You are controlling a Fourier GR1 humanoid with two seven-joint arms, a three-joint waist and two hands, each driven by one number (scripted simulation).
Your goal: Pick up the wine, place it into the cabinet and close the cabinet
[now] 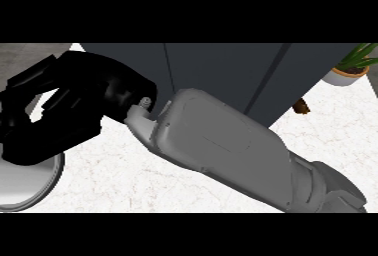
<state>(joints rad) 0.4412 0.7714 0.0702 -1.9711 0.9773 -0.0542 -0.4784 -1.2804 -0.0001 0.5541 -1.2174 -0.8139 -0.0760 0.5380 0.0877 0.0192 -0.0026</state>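
my robot hand (70, 107) curled, contents hidden | wine not visible | guessing glass: heavy, slick, breakable, grab mid-body | cabinet (214, 70) behind

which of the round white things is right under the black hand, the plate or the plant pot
The plate at the lower left, its rim showing just below the hand. The plant pot stands far off at the upper right, beside the dark cabinet.
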